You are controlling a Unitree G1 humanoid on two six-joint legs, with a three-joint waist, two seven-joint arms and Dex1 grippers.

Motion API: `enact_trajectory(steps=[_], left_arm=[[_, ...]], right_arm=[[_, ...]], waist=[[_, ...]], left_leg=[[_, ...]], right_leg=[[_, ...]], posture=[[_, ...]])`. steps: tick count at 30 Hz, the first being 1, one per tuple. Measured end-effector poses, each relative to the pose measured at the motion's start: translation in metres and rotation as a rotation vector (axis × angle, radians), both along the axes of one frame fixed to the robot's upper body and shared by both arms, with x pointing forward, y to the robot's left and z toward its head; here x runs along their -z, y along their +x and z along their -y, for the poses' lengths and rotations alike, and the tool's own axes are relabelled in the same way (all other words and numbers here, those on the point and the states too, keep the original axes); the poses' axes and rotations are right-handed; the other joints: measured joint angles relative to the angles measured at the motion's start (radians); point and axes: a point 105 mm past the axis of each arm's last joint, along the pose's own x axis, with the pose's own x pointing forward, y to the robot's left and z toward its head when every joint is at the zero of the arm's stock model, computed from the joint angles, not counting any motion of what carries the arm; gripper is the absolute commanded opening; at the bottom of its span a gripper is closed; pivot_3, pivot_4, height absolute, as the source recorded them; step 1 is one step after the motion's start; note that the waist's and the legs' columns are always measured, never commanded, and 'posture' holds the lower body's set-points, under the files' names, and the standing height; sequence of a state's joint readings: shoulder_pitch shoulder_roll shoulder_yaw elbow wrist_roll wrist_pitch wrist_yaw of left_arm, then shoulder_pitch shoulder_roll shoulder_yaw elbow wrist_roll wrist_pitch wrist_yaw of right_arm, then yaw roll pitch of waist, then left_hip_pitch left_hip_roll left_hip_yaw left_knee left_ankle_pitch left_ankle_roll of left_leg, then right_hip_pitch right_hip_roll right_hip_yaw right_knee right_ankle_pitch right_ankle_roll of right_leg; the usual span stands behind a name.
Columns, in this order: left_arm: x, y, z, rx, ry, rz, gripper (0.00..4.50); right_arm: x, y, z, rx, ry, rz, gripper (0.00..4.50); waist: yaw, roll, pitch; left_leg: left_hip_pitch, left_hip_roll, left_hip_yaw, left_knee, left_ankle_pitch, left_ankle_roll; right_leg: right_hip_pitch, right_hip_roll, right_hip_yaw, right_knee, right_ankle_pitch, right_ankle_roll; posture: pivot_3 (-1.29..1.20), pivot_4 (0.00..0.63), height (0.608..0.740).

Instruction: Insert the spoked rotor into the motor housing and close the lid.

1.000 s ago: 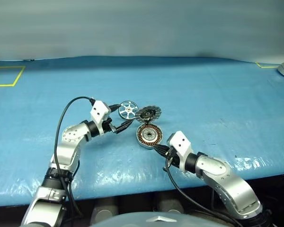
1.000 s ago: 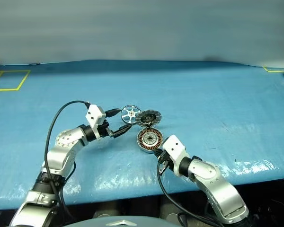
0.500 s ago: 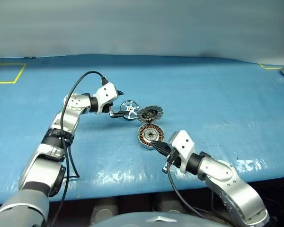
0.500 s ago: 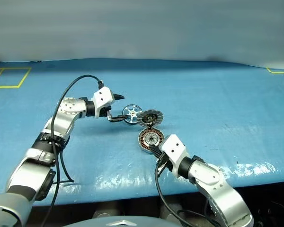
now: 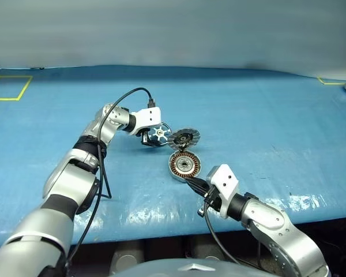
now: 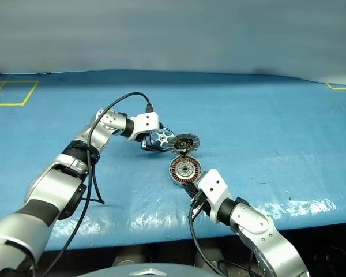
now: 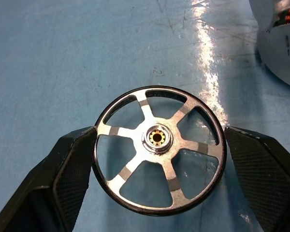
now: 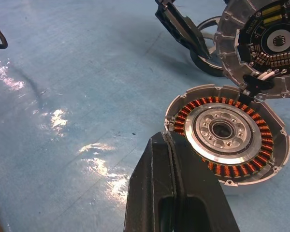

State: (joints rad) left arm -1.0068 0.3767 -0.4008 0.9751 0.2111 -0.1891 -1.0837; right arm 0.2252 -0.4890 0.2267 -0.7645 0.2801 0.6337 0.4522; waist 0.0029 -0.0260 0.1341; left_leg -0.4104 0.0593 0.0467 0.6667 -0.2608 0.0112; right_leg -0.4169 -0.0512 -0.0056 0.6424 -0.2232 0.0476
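Now left gripper (image 7: 157, 159) spread, textured black pads flanking shiny six-spoked rotor (image 7: 158, 149); right gripper (image 8: 176, 193) closed, empty.

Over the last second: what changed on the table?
The left gripper swung round from beside the spoked rotor to straddle it, fingers open on either side, not yet clamped. The right gripper stayed shut beside the motor housing. Rotor, housing and lid have not moved.
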Motion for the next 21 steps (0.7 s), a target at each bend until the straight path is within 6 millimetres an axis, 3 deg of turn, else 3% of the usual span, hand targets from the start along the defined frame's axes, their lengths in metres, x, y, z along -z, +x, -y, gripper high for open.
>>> enact_trajectory(steps=[4,12,15,21], left_arm=[[0.011,-0.001,0.000,-0.019,0.021,-0.033,4.50],[0.011,0.000,-0.003,-0.035,0.028,-0.050,4.50],[-0.001,0.003,-0.002,-0.044,-0.041,-0.048,4.50],[-0.046,0.005,-0.003,0.000,-0.194,-0.057,4.50]], right_arm=[[0.001,0.000,0.001,0.013,-0.005,0.001,0.02],[0.003,0.000,0.003,0.032,-0.019,0.007,0.02],[0.004,0.000,0.003,0.033,-0.023,0.008,0.02],[0.004,-0.001,0.002,0.023,-0.025,0.007,0.02]], waist=[[-0.001,0.000,0.000],[0.000,0.000,0.000],[0.000,0.000,0.000],[-0.002,0.000,0.000]], left_leg=[[0.000,0.000,0.000,0.000,0.000,0.000],[0.000,0.000,-0.001,0.001,0.000,0.000],[-0.001,0.000,-0.001,0.001,0.000,0.000],[0.000,0.000,-0.001,0.001,0.000,0.000]], right_leg=[[0.000,0.000,0.000,0.000,0.001,0.002],[0.000,0.000,0.000,0.001,0.002,0.004],[0.000,0.000,0.000,0.001,0.002,0.004],[0.000,0.000,0.000,0.001,0.002,0.004]], posture=[[0.00,0.150,0.740],[0.00,0.150,0.740],[0.00,0.150,0.740],[0.00,0.150,0.740]])
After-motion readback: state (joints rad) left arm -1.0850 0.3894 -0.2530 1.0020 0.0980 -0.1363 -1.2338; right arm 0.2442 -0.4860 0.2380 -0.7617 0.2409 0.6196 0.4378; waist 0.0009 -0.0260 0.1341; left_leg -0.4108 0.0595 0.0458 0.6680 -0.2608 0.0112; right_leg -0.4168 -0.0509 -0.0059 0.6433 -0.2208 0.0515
